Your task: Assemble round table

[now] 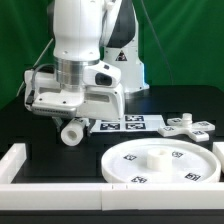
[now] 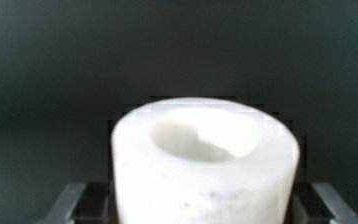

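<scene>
Worktop [image 1: 190, 105]: black, with a green backdrop behind it.
Disc [image 1: 165, 160]: I see it flat by the front edge, hub up.
Tool [image 1: 70, 122]: clenched on the leg [image 1: 73, 133] [image 2: 208, 165], toward the edge at the exterior view's left.
Foot [image 1: 188, 126]: lying beyond the disc.
Marker board [image 1: 130, 124]: flat, just beside the foot.

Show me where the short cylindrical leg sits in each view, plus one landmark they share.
Exterior view: the short cylindrical leg is left of centre, clamped under the gripper.
Wrist view: the leg shows close up and fills much of the picture, with its hollow end towards the camera.
Shared landmark: the fingers flanking the leg.
</scene>
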You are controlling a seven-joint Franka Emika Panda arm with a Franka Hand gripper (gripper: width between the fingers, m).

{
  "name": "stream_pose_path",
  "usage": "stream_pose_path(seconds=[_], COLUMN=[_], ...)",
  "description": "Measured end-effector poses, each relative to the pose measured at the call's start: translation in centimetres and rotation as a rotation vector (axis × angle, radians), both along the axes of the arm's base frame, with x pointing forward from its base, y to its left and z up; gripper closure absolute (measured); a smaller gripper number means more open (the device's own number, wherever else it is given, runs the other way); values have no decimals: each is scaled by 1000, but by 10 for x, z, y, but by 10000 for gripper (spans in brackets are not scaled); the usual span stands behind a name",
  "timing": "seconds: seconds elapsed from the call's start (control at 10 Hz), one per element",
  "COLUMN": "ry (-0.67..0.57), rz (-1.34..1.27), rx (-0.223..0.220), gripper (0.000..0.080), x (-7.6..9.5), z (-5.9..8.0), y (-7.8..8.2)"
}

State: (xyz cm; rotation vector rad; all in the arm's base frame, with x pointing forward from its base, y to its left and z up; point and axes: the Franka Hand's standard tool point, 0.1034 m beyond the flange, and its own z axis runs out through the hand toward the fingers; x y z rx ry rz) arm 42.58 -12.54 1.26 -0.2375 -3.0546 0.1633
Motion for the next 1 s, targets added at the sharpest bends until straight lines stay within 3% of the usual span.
stream_pose_path(seconds=[0.3, 0.4, 0.5, 0.8, 1.0], ry=[0, 0, 0, -7, -56], rz=[-6, -9, -14, -73, -163], rx=[0, -1, -1, -7, -32], gripper=[393, 326, 198, 152, 151], x=[0, 0, -1, 0, 11], z=[0, 0, 0, 0, 25], y=[0, -1, -1, -2, -9])
